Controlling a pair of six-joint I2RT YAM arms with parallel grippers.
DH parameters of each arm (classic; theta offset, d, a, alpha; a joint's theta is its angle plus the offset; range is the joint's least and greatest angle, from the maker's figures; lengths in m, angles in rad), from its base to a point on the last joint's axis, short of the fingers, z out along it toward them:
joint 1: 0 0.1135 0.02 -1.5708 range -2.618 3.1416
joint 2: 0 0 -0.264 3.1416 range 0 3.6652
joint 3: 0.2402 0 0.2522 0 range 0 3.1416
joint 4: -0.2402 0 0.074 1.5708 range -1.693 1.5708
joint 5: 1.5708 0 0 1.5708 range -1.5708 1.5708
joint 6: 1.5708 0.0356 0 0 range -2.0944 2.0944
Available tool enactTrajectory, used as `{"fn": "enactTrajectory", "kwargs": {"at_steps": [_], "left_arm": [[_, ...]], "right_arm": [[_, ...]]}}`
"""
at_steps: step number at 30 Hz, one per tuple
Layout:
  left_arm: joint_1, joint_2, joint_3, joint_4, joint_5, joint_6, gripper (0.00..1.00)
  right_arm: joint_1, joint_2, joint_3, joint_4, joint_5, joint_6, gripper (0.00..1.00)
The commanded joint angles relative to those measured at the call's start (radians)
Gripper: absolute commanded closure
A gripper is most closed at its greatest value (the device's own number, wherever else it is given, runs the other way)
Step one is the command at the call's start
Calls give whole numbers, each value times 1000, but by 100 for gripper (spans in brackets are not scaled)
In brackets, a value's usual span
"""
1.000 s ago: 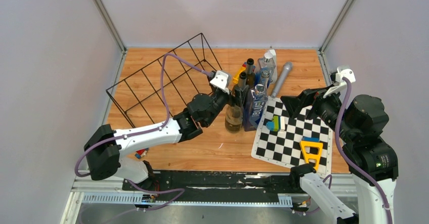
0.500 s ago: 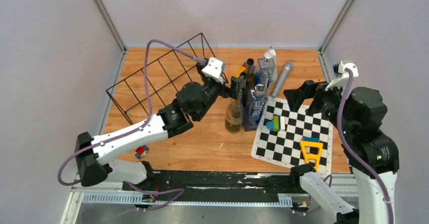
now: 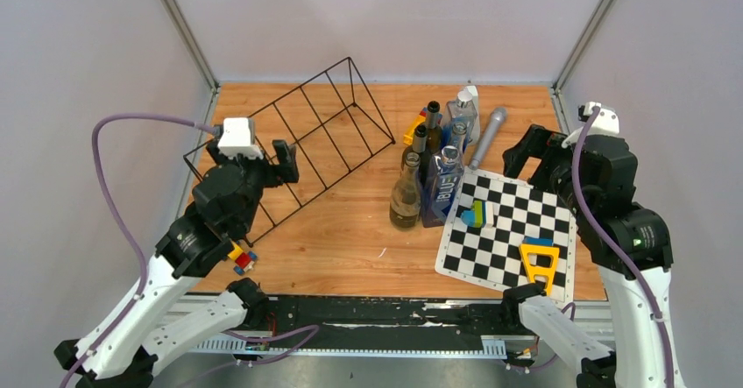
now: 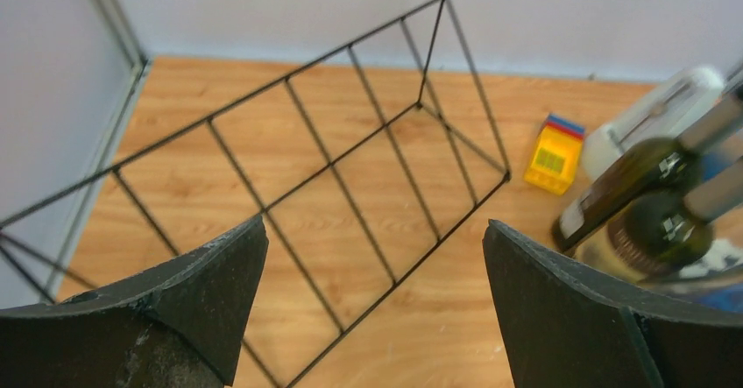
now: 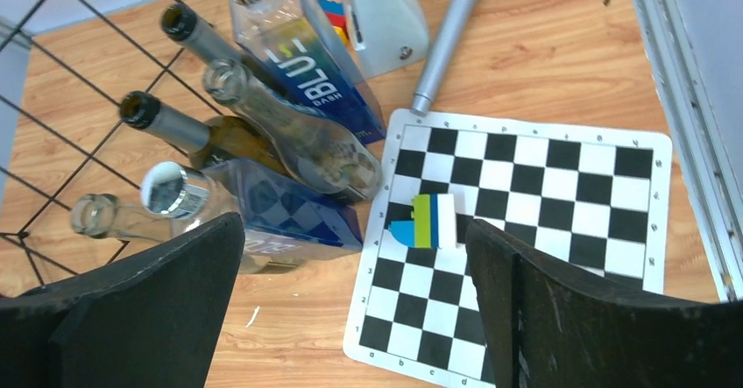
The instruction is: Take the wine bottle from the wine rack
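The wine rack (image 3: 293, 138) lay on the wooden counter (image 3: 350, 239) toward the back left, set at a slant, its far end near the middle of the back wall and its near end by the left wall. The left hand (image 4: 372, 248) hung above the rack's near-left end with its fingers (image 4: 210, 292) spread wide and nothing between them; through the gap the wrist view showed only wire and wood.

The wine bottle (image 3: 405, 197), clear glass with a brownish tint, stood upright on the counter, apart from the rack, at the near-left corner of a tight cluster of bottles (it was just beside a blue bottle (image 3: 442, 186) lettered "BLUE"; whether they touched I could not tell). Two dark green bottles (image 3: 421, 141) stood just behind it, with a yellow block (image 4: 552, 156) near them.

The right hand (image 5: 355, 248) hovered above the far edge of a checkered mat (image 3: 526, 226), fingers likewise spread and empty. On the mat sat a small blue, green and white block (image 3: 476, 215) and a yellow triangular frame (image 3: 537, 261). A silver cylinder (image 3: 489, 134) lay just beyond the mat.
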Motion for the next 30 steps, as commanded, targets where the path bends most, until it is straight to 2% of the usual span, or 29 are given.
{"fn": "enactTrajectory", "kwargs": {"at_steps": [1,9,16,30], "left_arm": [[11,-80,-77,-249,-30,-98,0],[11,-185,-139,-344,-33,-133,0],[10,-233,-163,-353,-17,-104,0],[11,-178,-156,-364,-45,-152,0]], "right_arm": [[-17,-41,-64,-18,62,58,0],[-106,-48,-166,22,-95,34,0],[-412,-17,-209,108,-405,-10,0],[-432,-202,-279,177,-235,-22,0]]}}
